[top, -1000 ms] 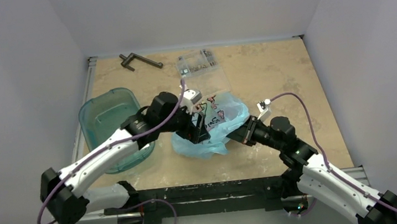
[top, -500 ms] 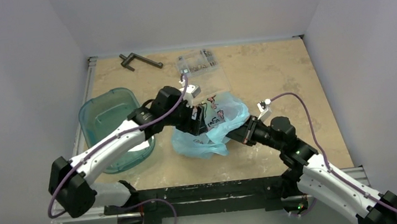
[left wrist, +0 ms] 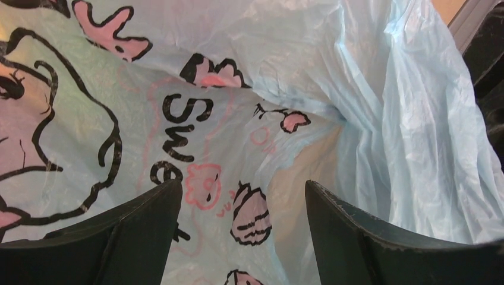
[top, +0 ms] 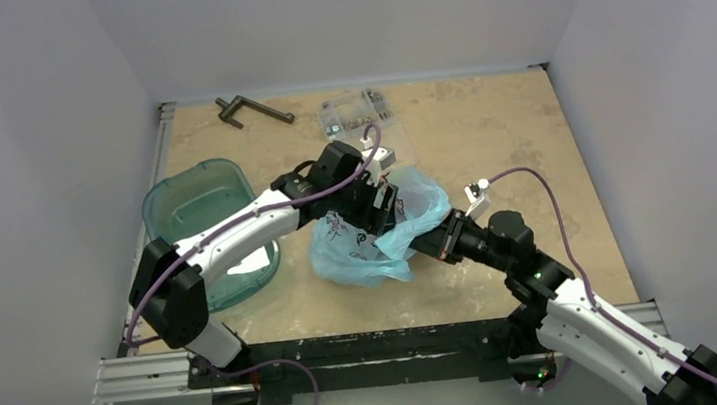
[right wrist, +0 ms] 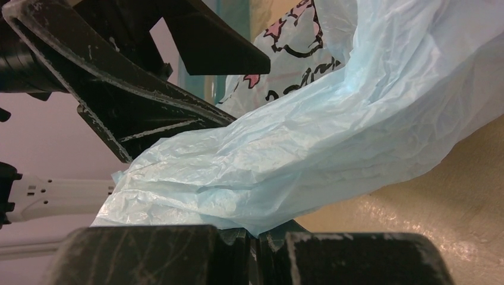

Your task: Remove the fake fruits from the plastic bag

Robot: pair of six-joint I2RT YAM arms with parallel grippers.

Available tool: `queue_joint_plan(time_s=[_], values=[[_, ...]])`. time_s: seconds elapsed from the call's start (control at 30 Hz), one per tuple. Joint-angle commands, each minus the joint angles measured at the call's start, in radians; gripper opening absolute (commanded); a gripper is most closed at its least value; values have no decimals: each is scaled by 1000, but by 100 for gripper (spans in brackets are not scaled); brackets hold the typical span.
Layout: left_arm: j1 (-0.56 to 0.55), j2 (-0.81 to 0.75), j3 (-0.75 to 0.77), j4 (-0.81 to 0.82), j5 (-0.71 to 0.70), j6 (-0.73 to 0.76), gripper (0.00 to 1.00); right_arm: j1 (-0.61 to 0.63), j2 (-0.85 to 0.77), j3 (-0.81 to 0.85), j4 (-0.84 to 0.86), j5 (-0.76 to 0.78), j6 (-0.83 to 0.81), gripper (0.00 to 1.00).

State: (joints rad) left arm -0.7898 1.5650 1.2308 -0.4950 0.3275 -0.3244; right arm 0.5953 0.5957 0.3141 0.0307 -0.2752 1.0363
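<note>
Plastic bag (top: 365,252) lay crumpled near the middle of the desk (top: 508,136), just right of the teal tub (top: 196,225) and on the near side of the clear parts box (top: 357,112). Its light-blue film was bunched up, with a whitish panel of black and pink cartoon print facing upward.

My right gripper (top: 437,236) was pinched closed on the bag's right edge, well above the desk. In my right wrist view a fold of blue film ran down into the closed fingers (right wrist: 148,255).

My left gripper (top: 387,204) hung over the middle of the bag, pointing down into it, its fingers held wide with nothing gripped between them. From my left wrist view the two dark fingers (left wrist: 136,231) framed the printed panel and a hollow of blue film beyond. Whether they touched the plastic I could not tell.

A dark metal tool (top: 252,110) lay at the far left of the desk, well apart from the bag.
</note>
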Motion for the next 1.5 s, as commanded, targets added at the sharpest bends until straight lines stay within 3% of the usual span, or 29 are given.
queue_joint_plan(time_s=[0.0, 0.13, 0.33, 0.37, 0.4, 0.43, 0.47, 0.57, 0.67, 0.8, 0.9, 1.1, 1.23, 1.37, 1.47], values=[[-13, 48, 76, 8, -8, 34, 76, 3, -7, 21, 20, 9, -2, 0], [-24, 89, 95, 6, -34, 39, 73, 2, -12, 25, 15, 11, -4, 0], [-29, 109, 129, -25, -95, 70, 56, 3, -15, 23, 4, 14, -7, 0], [-27, 106, 143, -39, -125, 78, 50, 3, -16, 21, 2, 15, -9, 0], [-24, 102, 161, -54, -153, 87, 36, 3, -17, 20, -1, 19, -12, 0], [-21, 98, 181, -69, -188, 91, 14, 3, -18, 19, -5, 23, -13, 0], [-18, 93, 200, -83, -227, 91, 0, 2, -20, 19, -10, 26, -15, 0], [26, 75, 268, -103, -285, 81, 0, 3, -28, 28, -62, 71, -19, 0], [87, 34, 299, -48, -267, 33, 0, 3, -56, 52, -219, 225, 8, 0], [203, 31, 339, 17, -94, -81, 0, 3, -106, 53, -433, 433, 98, 0], [279, 75, 369, 62, 54, -178, 0, 3, -131, 16, -460, 470, 128, 0], [362, 152, 442, 98, 218, -282, 0, 3, -173, -90, -443, 429, 160, 0], [371, 236, 616, -150, 228, -186, 0, 2, -221, -188, -312, 273, 119, 0], [371, 209, 644, -288, 188, -43, 0, 2, -209, -231, -50, 86, 8, 0], [369, 121, 586, -341, 157, -2, 24, 2, -139, -177, -8, 46, -78, 0]])
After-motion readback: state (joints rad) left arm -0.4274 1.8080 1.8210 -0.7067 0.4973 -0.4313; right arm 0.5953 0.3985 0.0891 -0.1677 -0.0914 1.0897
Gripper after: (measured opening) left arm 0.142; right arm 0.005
